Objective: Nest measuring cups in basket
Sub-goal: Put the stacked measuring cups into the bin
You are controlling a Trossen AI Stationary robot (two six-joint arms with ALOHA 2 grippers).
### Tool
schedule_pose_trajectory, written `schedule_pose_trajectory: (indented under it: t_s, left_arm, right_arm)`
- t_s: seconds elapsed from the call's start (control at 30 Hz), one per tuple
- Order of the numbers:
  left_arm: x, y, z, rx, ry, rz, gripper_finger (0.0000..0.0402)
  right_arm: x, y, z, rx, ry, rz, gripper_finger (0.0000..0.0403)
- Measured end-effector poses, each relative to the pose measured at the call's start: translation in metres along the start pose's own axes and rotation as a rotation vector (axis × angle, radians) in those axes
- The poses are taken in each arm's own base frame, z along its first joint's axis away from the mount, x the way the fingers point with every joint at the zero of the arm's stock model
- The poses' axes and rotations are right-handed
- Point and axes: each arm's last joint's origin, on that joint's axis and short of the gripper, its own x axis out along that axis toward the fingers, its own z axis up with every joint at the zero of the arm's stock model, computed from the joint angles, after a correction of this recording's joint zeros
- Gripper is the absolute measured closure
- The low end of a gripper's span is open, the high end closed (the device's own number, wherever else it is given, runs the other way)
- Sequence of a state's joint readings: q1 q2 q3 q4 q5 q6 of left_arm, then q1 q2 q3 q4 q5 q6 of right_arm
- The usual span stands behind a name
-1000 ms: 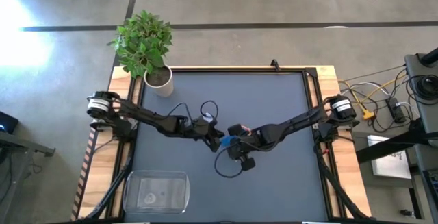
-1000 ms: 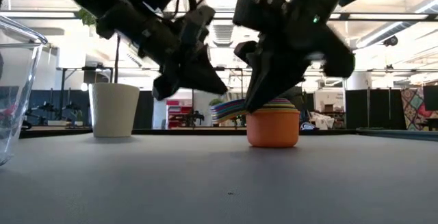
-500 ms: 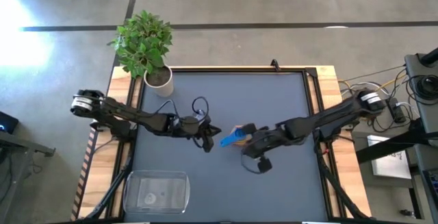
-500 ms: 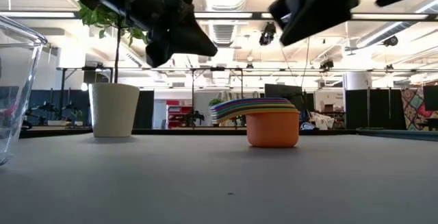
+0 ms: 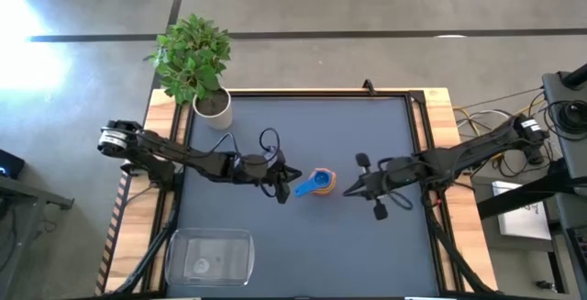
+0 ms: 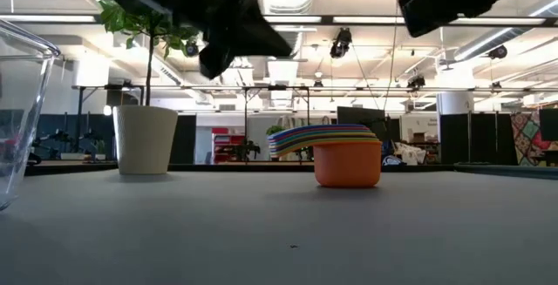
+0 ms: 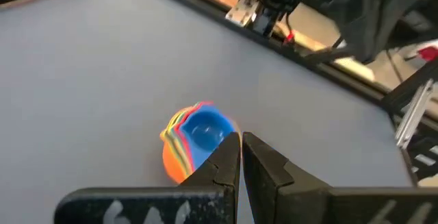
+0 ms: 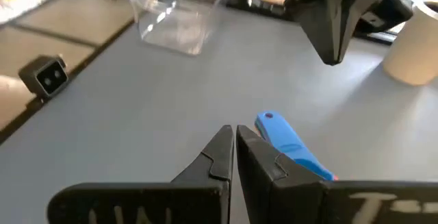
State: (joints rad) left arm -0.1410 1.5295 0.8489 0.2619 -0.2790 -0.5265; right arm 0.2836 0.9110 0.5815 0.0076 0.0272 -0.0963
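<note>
1. Measuring cups point(image 5: 319, 183) sit stacked one inside another at the middle of the table point(image 5: 367, 126) in the high view, blue on top with its handle pointing toward the left arm; the stack looks assembled there so it can be carried as one piece. The basket point(image 5: 209, 256) waits well apart at the near left corner, and a plant pot point(image 5: 214, 105) stands at the far left corner. The left gripper point(image 5: 282, 180) reaches in from the left, held well above the table with its tip above and to the left of the blue handle; the right gripper point(image 5: 353, 188) is near the stack on the other side, its arm extended from the right.

2. Low view: the cups point(image 6: 346, 157) rest flat on the table point(image 6: 279, 233), orange outermost, coloured handles fanned to one side. Both arms hang above as dark shapes, touching nothing. A wall of the basket point(image 6: 22, 102) shows at the left edge, the pot point(image 6: 145, 139) beyond.

3. Left wrist view: the left gripper point(image 7: 241, 157) has its jaws drawn almost together, holding nothing, angled down over the cups point(image 7: 195, 136), which lie just past the tips.

4. Right wrist view: the right gripper point(image 8: 234, 148) likewise has its jaws nearly closed and empty, the blue handle point(image 8: 287, 144) just beside them. The basket point(image 8: 176, 20) stands far across the table, so the stack is not yet in it.
</note>
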Motion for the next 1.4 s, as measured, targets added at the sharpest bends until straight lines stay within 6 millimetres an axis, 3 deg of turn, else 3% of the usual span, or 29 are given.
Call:
schedule_pose_trajectory:
  t_s: [0.13,0.23,0.4,0.57,0.7,0.8,1.03,1.4]
  left_arm:
    - [0.002,-0.009,0.011,0.064,0.006,-0.042,0.0386]
    - [0.003,-0.016,0.020,0.107,0.079,-0.040,0.0351]
    - [0.012,-0.029,0.028,0.152,0.226,0.067,0.0254]
    - [0.038,-0.041,0.034,0.151,0.378,0.168,0.0152]
    - [0.058,-0.048,0.033,0.145,0.460,0.289,0.0099]
    - [0.065,-0.052,0.033,0.171,0.484,0.389,0.0085]
    - [0.087,-0.050,0.012,0.187,0.571,0.427,0.0082]
    - [0.090,-0.045,0.004,0.186,0.613,0.450,0.0082]
  right_arm:
    - [-0.009,0.000,-0.006,-0.016,-0.080,-0.010,0.0394]
    - [-0.016,0.000,-0.007,-0.016,-0.106,-0.029,0.0394]
    - [-0.025,-0.002,-0.006,-0.019,-0.135,-0.070,0.0394]
    - [-0.027,-0.002,-0.007,-0.019,-0.134,-0.070,0.0394]
    - [-0.027,-0.002,-0.007,-0.011,-0.131,-0.071,0.0394]
    - [-0.027,-0.002,-0.007,-0.010,-0.130,-0.078,0.0394]
    - [-0.030,-0.005,-0.006,0.034,-0.134,-0.154,0.0393]
    - [-0.032,-0.004,-0.006,0.032,-0.138,-0.153,0.0366]
